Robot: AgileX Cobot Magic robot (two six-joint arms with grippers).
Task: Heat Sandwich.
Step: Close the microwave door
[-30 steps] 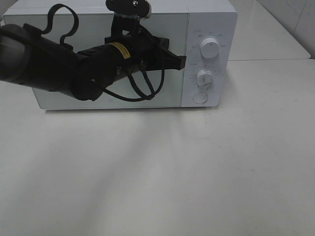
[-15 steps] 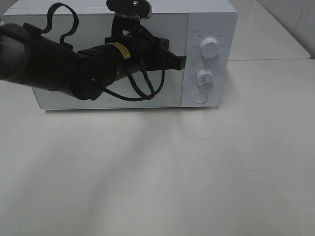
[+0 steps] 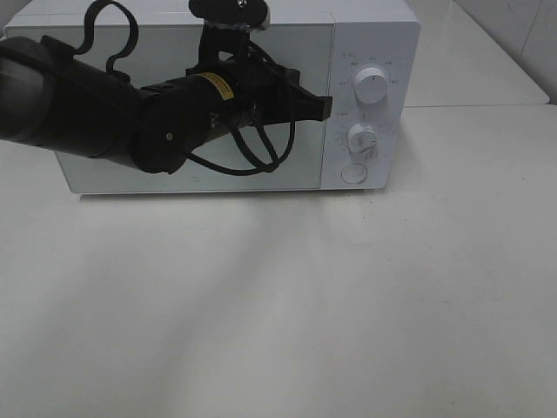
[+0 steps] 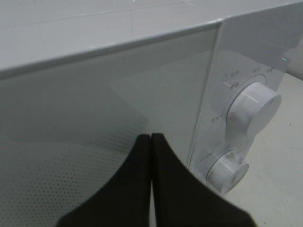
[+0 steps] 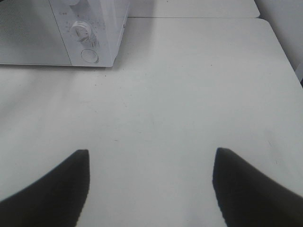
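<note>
The upper left of the exterior high view is filled by the black left arm [image 3: 78,113], which is stretched across the front of the white microwave [image 3: 374,26]. The left hand [image 3: 324,106] is held at the right edge of the closed door [image 3: 300,52], just left of the control panel [image 3: 396,109]. In the left wrist view its fingers [image 4: 137,170] are seen pressed flat together with nothing between them, their tips close to the door's glass; whether the glass is touched cannot be told. Further right, an upper knob [image 3: 372,84], a lower knob [image 3: 361,137] and a round button [image 3: 353,173] are stacked down the panel. The microwave is set at the back of the white desk [image 3: 287,313]. The right hand [image 5: 151,151] is shown only in the right wrist view, its fingers spread wide above the desk with nothing held. The sandwich is seen in no view, so its place cannot be told.
</note>
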